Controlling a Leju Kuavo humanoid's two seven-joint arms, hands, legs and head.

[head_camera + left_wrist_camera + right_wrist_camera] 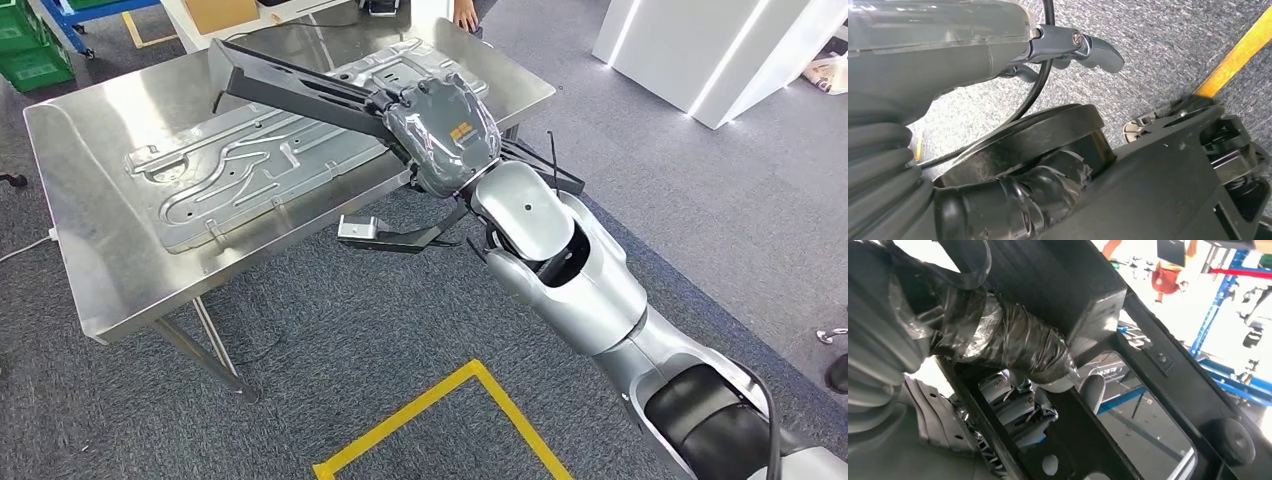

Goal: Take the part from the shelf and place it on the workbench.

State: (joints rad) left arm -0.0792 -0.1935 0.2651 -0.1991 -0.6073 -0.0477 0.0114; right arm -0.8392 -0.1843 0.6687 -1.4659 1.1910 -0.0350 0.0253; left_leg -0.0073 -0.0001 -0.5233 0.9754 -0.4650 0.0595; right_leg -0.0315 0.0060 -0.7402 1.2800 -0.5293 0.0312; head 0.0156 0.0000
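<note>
One long black metal frame part point(290, 85) was held in the right hand point(440, 125), whose grey shell sat over the near right edge of the stainless steel desk point(90, 240). In the right wrist view the taped dark fingers point(1013, 347) were wrapped around a black bar of the part point(1158, 370), so the grip appeared firm (the fingertips themselves were hidden behind the bar).

The part's long axis ran diagonally from the hand up and to the left across the desk, and its far end stood above the pressed silver sheet-metal panel point(260, 170) lying flat on the desk top. A shorter black bracket arm with a small silver block at its tip point(358, 228) hung off below the desk edge over the grey carpet point(330, 340). Whether the long section rested on the panel or hovered just clear of it could not be told.

The left hand point(1068, 47) hung over the carpet near a yellow floor line point(1238, 55), its visible fingers curled and holding nothing; whether it was fully closed could not be told.

Judgement: the carry was nearly complete. The right hand alone bore the part, so the set-down would turn on lowering along that diagonal, with the overhanging bracket brought inboard of the desk edge first.
</note>
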